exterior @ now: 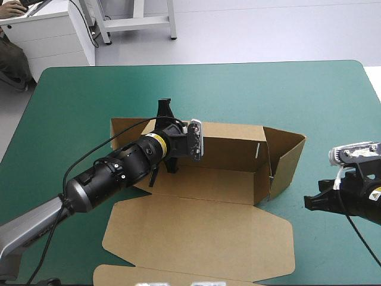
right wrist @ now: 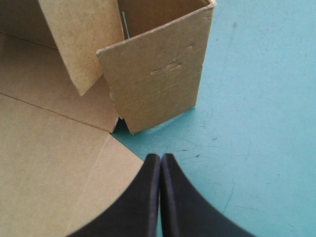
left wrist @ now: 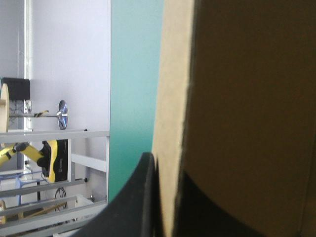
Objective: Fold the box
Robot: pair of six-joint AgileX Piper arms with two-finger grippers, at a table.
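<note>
The brown box point(exterior: 232, 143) stands mid-table with its walls raised and its lid point(exterior: 202, 232) lying flat toward the near edge. My left gripper point(exterior: 168, 143) reaches into the box's left end. In the left wrist view this gripper point(left wrist: 168, 168) is shut on an upright board wall point(left wrist: 247, 98), one black finger point(left wrist: 138, 197) outside it and the other behind it. My right gripper point(exterior: 315, 202) hovers over the cover to the right of the box. It is shut and holds nothing point(right wrist: 160, 158). Just ahead of it stands the box's right end flap point(right wrist: 158, 79), splayed outward.
Bare teal-green cover point(exterior: 89, 95) lies beyond the box and to its right point(right wrist: 256, 123). The flat lid point(right wrist: 49, 163) reaches close to the table's near edge.
</note>
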